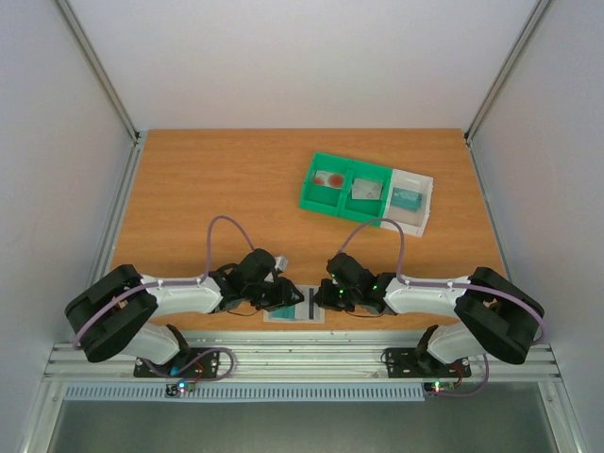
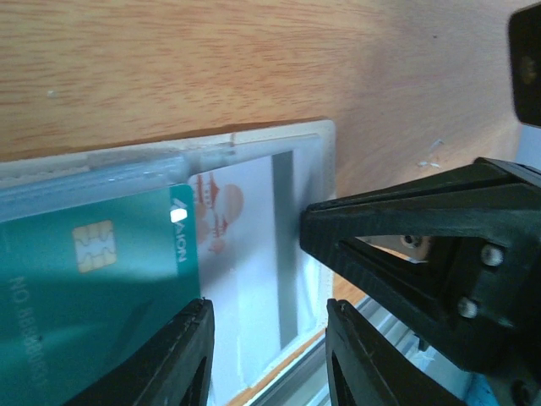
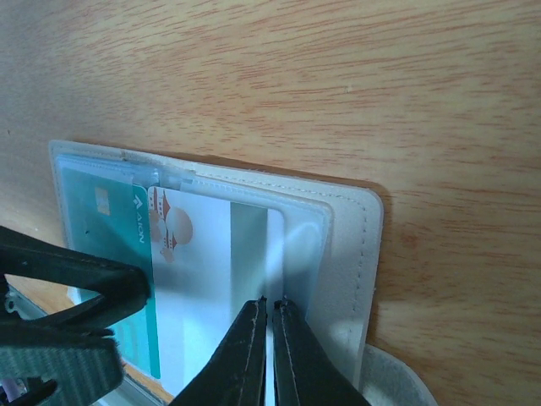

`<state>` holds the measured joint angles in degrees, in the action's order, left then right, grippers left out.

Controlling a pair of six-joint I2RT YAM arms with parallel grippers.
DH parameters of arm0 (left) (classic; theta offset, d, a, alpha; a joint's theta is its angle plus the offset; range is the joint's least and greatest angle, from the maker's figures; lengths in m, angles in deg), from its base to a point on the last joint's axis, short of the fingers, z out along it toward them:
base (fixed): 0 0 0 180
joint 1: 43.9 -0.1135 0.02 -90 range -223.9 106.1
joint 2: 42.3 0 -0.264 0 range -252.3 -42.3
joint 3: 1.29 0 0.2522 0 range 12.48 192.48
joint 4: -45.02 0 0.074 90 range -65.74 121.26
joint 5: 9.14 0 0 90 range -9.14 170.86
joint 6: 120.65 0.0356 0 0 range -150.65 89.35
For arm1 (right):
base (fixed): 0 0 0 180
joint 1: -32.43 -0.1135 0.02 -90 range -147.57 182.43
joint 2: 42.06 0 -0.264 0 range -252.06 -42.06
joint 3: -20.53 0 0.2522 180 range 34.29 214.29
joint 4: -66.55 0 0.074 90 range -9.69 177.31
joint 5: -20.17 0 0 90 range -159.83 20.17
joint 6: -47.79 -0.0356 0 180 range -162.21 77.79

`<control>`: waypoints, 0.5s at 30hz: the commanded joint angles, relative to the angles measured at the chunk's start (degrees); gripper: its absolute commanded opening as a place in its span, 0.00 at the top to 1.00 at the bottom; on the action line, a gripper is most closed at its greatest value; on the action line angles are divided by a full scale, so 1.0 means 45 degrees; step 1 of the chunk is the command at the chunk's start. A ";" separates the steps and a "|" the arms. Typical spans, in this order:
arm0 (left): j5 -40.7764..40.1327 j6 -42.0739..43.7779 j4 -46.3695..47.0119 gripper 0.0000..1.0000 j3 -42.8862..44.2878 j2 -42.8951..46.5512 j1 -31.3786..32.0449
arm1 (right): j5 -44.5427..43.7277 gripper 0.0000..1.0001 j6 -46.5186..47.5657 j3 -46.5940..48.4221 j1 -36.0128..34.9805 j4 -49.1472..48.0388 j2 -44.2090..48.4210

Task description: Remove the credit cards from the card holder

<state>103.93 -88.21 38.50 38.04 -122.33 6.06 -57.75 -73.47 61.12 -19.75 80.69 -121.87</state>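
The card holder (image 1: 294,309) lies flat at the table's near edge, a translucent sleeve with a white stitched border (image 3: 359,254). Inside it a teal card (image 2: 93,279) (image 3: 118,228) overlaps a white card with a red mark (image 2: 245,254) (image 3: 203,271). My left gripper (image 2: 269,309) (image 1: 283,298) is open just above the holder, its jaws astride the white card, the left finger (image 2: 182,355) at the teal card's edge. My right gripper (image 3: 272,303) (image 1: 327,294) is shut, its tips resting on the sleeve at the white card's right edge. It faces the left gripper closely.
At the back right stands a green two-compartment bin (image 1: 311,193), holding a red-marked card (image 1: 329,178) and a greyish card (image 1: 367,189). A white tray (image 1: 427,189) beside it holds a teal card (image 1: 408,199). The table's metal front rail (image 1: 302,359) runs just below the holder.
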 commanded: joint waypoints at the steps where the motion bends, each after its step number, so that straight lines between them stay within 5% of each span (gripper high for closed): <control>1: -0.0198 0.0155 0.0297 0.62 0.0307 -0.0608 0.0076 | -0.0123 0.95 -0.0132 -0.0454 -0.0044 0.0912 -0.0192; 7: -0.0529 -0.0020 -0.0103 0.63 0.0276 -0.0649 0.0090 | -0.0091 0.96 -0.0174 -0.0507 -0.0044 0.0812 -0.0320; 15: 0.0253 -0.1750 0.2653 0.65 -0.0310 -0.0717 0.0403 | -0.0068 0.96 -0.0369 -0.0727 -0.0054 0.0502 -0.0359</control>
<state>103.86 -91.93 42.59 37.80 -124.67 7.10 -57.73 -74.26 60.29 -19.73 79.10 -121.78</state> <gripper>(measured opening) 0.365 0.043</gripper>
